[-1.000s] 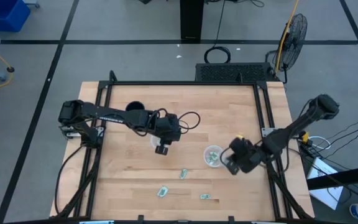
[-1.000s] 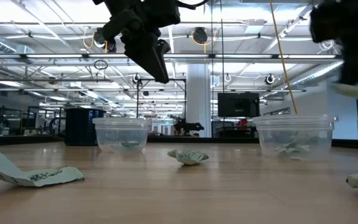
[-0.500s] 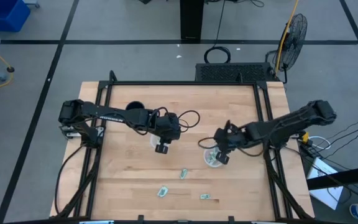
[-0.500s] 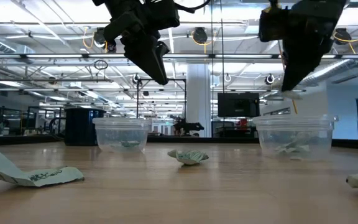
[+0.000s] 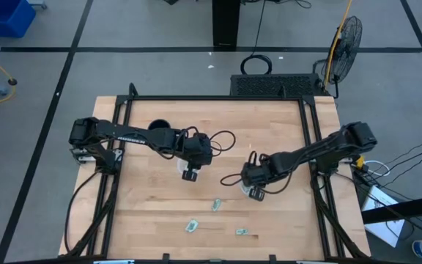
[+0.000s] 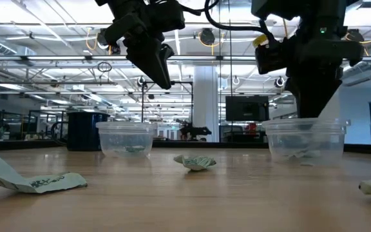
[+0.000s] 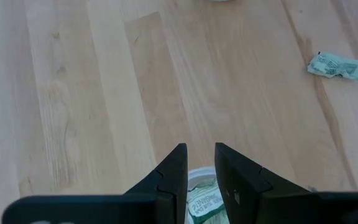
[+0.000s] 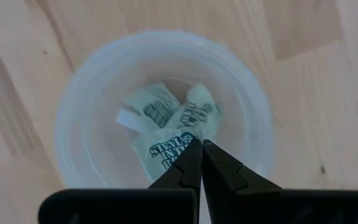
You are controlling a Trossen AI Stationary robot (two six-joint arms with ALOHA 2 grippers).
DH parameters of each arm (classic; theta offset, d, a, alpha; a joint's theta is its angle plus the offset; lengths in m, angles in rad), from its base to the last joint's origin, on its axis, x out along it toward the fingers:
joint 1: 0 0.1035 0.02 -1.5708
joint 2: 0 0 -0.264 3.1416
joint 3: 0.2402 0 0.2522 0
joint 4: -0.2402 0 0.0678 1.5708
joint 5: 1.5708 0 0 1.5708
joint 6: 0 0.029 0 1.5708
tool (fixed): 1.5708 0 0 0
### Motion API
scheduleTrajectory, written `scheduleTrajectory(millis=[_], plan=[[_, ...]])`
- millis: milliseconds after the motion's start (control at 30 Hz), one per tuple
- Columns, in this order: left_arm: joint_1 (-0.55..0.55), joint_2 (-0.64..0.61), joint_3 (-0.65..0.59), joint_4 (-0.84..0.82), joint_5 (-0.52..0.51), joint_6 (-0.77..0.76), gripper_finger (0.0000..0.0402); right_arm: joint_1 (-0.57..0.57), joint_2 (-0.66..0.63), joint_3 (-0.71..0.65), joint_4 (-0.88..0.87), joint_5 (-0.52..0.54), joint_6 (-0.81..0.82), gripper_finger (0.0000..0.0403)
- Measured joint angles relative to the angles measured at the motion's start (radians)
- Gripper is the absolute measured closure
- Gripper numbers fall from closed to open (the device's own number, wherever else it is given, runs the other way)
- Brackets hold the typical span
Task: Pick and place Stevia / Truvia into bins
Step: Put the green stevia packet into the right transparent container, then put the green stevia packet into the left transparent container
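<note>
The right gripper (image 5: pixel 256 192), right of centre in the high view, is poised directly over the right clear cup (image 8: pixel 166 124), its fingers pressed together; whether a Stevia packet (image 8: pixel 166 152) is pinched cannot be told, though the position suits a drop. The left gripper (image 5: pixel 190 174) is held above the left clear cup (image 6: pixel 126 138) with a narrow gap between its fingers and nothing in them. Three loose packets (image 5: pixel 191 226) are left low on the wooden table (image 5: pixel 152 213).

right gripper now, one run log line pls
right gripper: shut, over right clear cup | cup: Stevia packets inside | left gripper: open, over left clear cup | three packets loose on table
</note>
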Motion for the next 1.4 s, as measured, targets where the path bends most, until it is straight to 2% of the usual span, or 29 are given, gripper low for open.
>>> scheduleTrajectory(millis=[267, 400, 700, 1133, 1400], plan=[[0.000, 0.000, 0.000, -0.002, 0.000, 0.000, 0.0314, 0.007, 0.001, 0.000, 0.005, -0.002, -0.008, 0.0388], [0.000, 0.000, 0.000, -0.002, 0.000, 0.000, 0.0314, 0.007, 0.000, -0.001, 0.005, -0.002, -0.058, 0.0362], [0.000, 0.000, 0.000, -0.002, 0.001, -0.005, 0.0314, 0.007, -0.009, -0.001, 0.008, -0.001, -0.053, 0.0305], [-0.058, 0.000, -0.033, 0.018, 0.204, -0.057, 0.0314, 0.006, -0.118, -0.001, 0.050, 0.006, -0.056, 0.0313], [-0.160, 0.000, -0.106, 0.180, 0.264, -0.103, 0.0314, 0.006, -0.130, -0.001, 0.126, 0.004, -0.062, 0.0314]])
